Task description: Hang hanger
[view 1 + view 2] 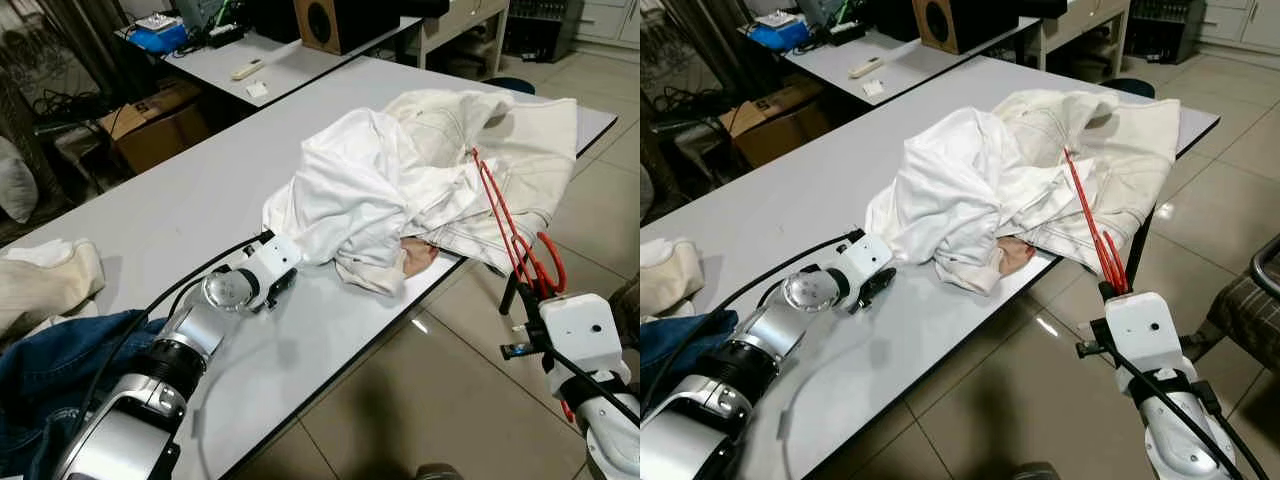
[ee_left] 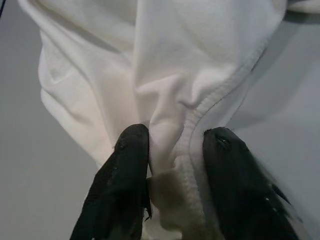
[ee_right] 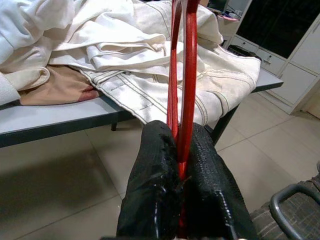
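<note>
A crumpled white garment point(image 1: 370, 190) lies on the grey table point(image 1: 200, 190), with a cream jacket point(image 1: 510, 140) spread behind it toward the far corner. My left gripper point(image 2: 175, 150) rests on the table at the garment's near edge, and its fingers point(image 2: 127, 165) stand apart on either side of a ribbed white hem. The red hanger point(image 1: 500, 215) leans up over the jacket's edge. My right gripper point(image 3: 182, 145) is shut on the hanger's lower end, just off the table's right edge above the floor.
A blue denim garment point(image 1: 40, 370) and a beige cloth point(image 1: 40, 280) lie at the table's near left. Behind stand a second table point(image 1: 270, 55), a speaker point(image 1: 325, 22) and a cardboard box point(image 1: 150, 125). A chair point(image 1: 1250, 300) stands on the tiled floor point(image 1: 450, 380) at right.
</note>
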{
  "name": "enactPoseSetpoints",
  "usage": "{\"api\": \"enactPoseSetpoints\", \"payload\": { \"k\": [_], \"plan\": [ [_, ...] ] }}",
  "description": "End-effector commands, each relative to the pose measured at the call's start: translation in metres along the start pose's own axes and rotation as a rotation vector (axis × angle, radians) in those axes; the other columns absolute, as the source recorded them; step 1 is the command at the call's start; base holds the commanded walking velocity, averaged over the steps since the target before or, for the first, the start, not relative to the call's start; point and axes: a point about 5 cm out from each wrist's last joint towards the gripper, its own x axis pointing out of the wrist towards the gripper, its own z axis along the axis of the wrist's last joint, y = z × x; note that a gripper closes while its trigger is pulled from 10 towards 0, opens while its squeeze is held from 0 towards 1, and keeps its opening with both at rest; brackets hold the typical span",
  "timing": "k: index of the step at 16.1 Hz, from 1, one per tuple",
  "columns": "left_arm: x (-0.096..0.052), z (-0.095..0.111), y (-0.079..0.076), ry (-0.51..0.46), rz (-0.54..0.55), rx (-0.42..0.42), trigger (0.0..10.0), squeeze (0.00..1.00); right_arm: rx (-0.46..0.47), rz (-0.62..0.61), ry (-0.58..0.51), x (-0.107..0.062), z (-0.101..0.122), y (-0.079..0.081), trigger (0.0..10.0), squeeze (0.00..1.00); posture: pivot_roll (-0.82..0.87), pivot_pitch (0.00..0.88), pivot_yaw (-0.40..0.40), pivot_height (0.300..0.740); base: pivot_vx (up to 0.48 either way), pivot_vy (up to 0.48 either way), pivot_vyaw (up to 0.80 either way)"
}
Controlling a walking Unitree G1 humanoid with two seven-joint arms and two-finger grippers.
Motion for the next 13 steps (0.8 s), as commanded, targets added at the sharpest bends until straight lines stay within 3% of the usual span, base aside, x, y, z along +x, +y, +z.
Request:
{"api": "enactPoseSetpoints", "payload": {
  "k": [1,13],
  "plan": [
    [-0.0004,-0.0011,0.0073,0.006,0.029,0.001,0.0,0.0,0.001,0.009,-0.006,-0.0003,0.0026,0.0014,10.0,0.0,-0.31,0.0,0.216,0.74,0.0,0.0,0.0],
    [0.0011,0.0043,0.0136,-0.05,-0.029,-0.079,0.0,0.0,0.003,0.01,-0.002,-0.0012,0.0015,0.0012,10.0,0.0,-0.31,0.0,0.213,0.74,0.0,0.0,0.0]
  ]
}}
